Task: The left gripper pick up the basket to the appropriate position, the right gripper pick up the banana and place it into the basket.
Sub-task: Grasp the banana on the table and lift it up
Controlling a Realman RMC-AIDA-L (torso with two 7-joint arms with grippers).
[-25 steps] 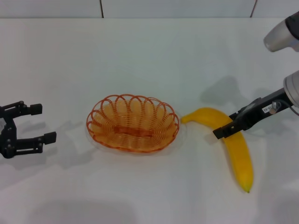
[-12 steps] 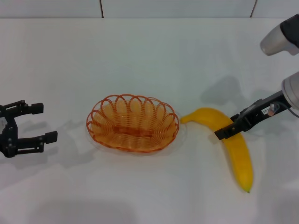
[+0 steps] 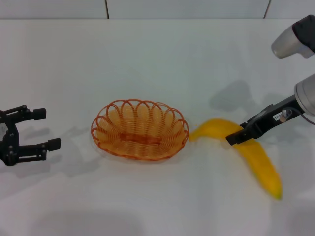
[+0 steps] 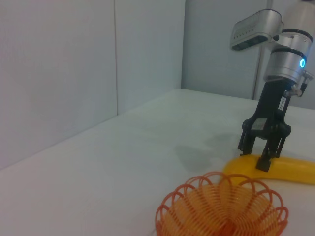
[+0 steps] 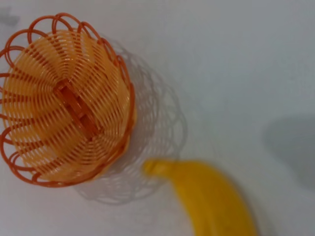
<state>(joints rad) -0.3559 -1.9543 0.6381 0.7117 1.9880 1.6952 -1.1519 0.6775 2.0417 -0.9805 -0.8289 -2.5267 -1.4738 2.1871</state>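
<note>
Yellow and long, the banana lies on the white table just to the right of the orange wire basket, its near tip almost at the rim and its long axis running away toward the right front. The right gripper straddles the banana near its middle, fingers narrowed around it. The basket is empty, directly left of this grip. The left gripper hovers well apart on the far left, fingers spread wide and holding nothing.
</note>
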